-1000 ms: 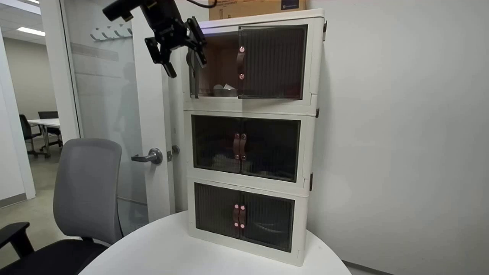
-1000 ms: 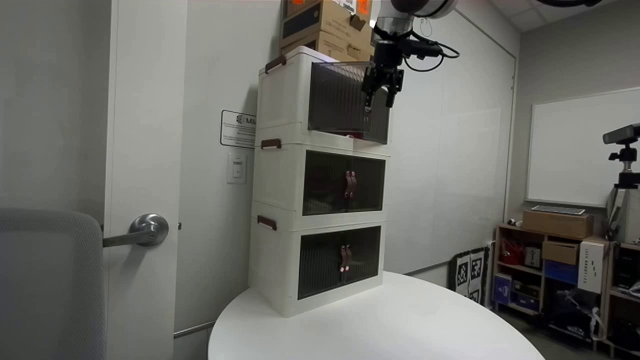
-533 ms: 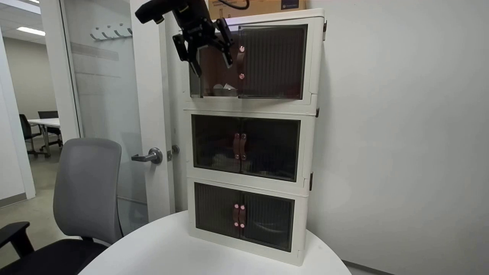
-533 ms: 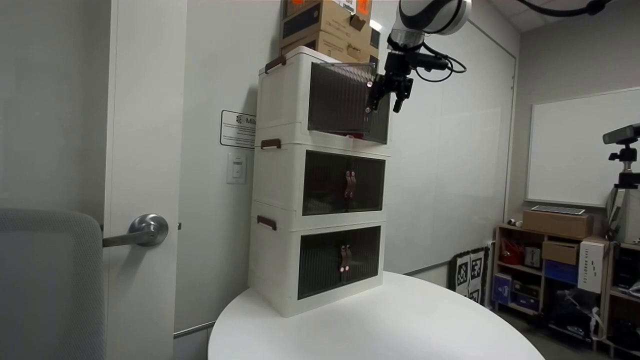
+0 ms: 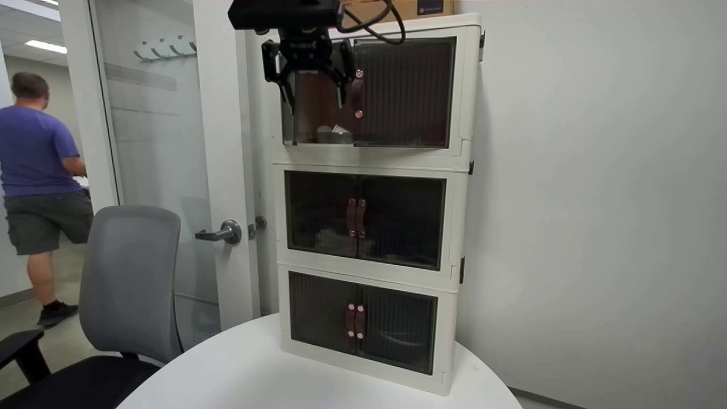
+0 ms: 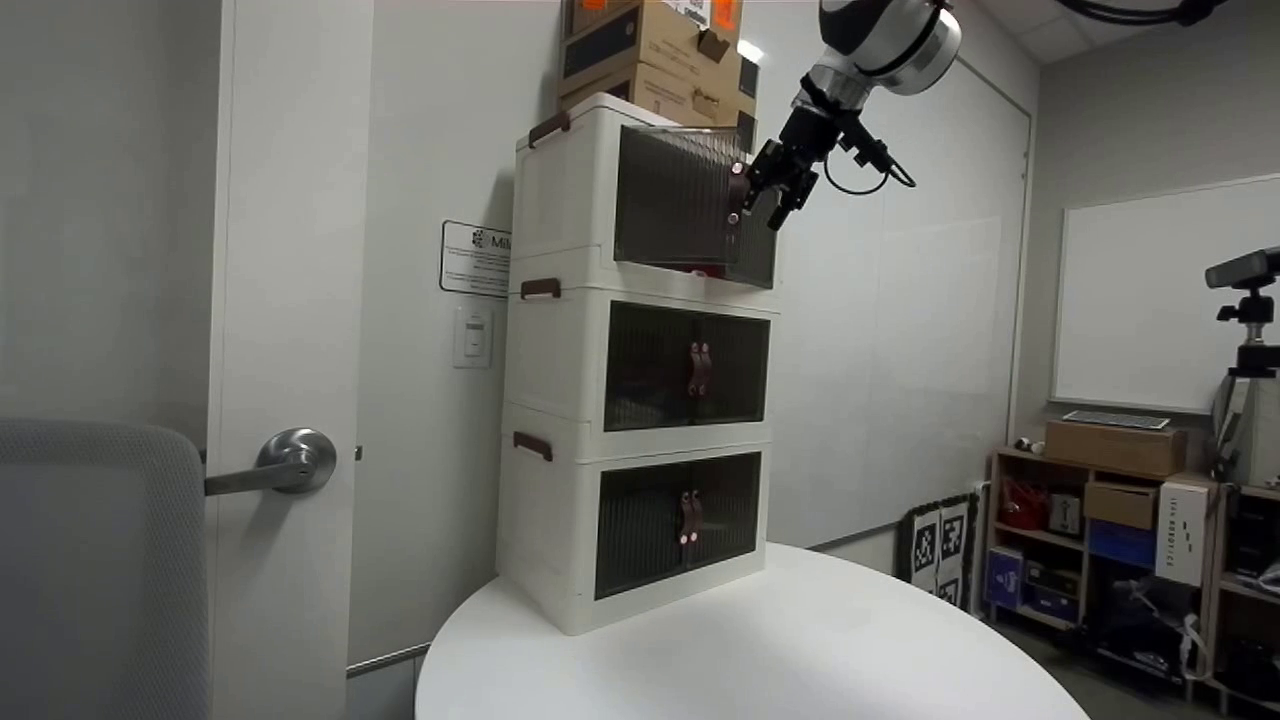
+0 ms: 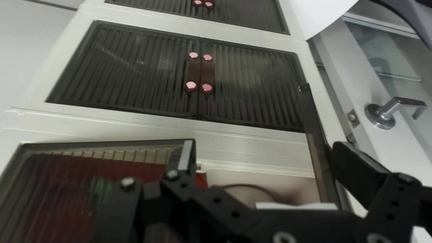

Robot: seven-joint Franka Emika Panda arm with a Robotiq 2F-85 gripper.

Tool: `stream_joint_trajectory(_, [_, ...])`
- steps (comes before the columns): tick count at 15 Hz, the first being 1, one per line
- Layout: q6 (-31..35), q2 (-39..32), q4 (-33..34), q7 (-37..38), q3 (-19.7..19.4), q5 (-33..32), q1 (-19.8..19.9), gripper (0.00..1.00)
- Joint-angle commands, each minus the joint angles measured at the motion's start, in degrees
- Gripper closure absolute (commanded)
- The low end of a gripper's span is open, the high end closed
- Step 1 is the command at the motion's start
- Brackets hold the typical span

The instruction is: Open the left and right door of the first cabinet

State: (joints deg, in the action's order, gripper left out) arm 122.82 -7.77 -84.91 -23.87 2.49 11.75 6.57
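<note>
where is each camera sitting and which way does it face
In an exterior view, the camera stands before the tower, facing its front; the open gripper hangs at the top.
In an exterior view, it stands off to the side, facing the tower's side wall and the open left door; the arm and gripper show.
The wrist view sits on the arm's end, looking down the tower's front, picture upside down; fingers enter from the bottom.
Both exterior views share the tower, gripper and white table.

Muted light, glowing ceiling lamp (image 5: 46, 46), faint shadows
</note>
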Motion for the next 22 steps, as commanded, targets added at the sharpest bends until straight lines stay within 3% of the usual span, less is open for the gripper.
stream_joint_trajectory(1, [-2.8,-0.8,1.7,-8.6,0.3,9.5,0.2,0.00])
stream_joint_trajectory(5, [-7.0,-0.4,1.1,-13.4,0.3,14.2,-0.2,0.00])
stream_joint_trajectory(9, [-8.4,0.5,-1.4,-16.2,1.3,15.0,-2.2,0.00])
stream_joint_trajectory(17, [-4.5,0.4,-6.8,-16.6,6.0,13.6,-9.3,0.00])
stream_joint_trajectory(22, [-0.7,0.5,-9.3,-16.1,6.9,13.3,-11.0,0.00])
